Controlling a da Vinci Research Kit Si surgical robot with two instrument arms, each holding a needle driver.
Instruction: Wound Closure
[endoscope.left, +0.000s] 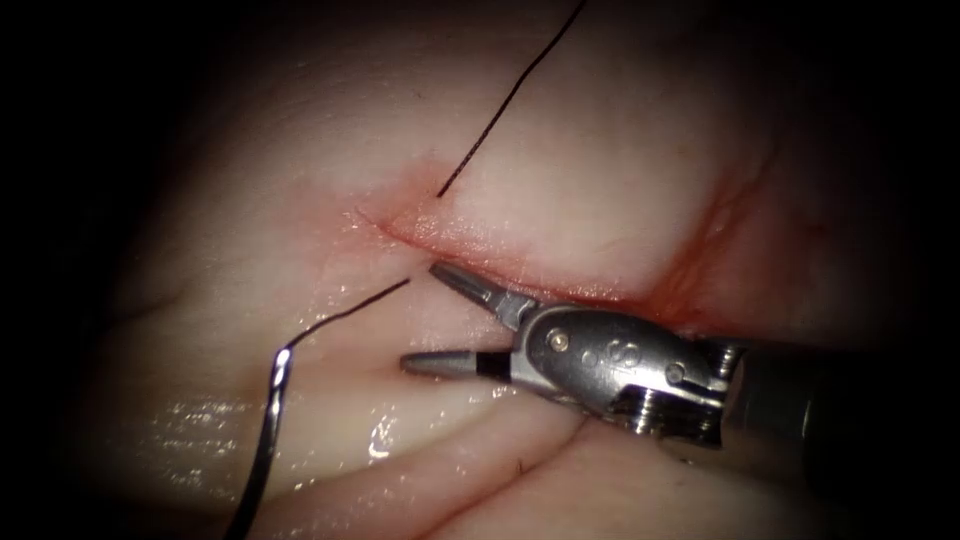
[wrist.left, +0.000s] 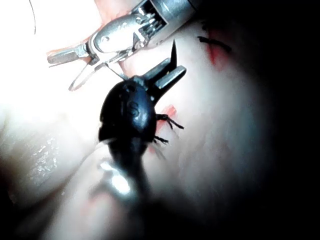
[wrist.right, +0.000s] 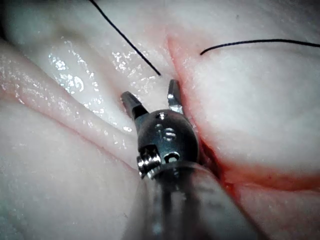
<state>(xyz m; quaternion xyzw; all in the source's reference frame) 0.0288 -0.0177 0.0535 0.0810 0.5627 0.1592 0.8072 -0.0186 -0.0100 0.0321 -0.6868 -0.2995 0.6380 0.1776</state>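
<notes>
Right tool (endoscope.left: 425, 315) at cut (endoscope.left: 520, 270), jaws apart, empty; needle (endoscope.left: 262, 440) lying left, thread (endoscope.left: 510, 100) crossing tissue (endoscope.left: 580, 190); left tool (wrist.left: 167, 75) out of endoscope view; no legible writing

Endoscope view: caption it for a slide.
Right tool, jaws open and holding nothing, beside the cut in the tissue; thread enters the cut's far edge and leaves its near edge.

Red fluid (endoscope.left: 685, 285) is seen along the right end of the cut (endoscope.left: 500, 265) and is spread in thin streaks toward the right edge of the tissue (endoscope.left: 560, 180). A wet sheen (endoscope.left: 200, 420) is seen near the lower left edge. A short dark hair (endoscope.left: 520, 466) is seen in a fold near the lower edge.
</notes>
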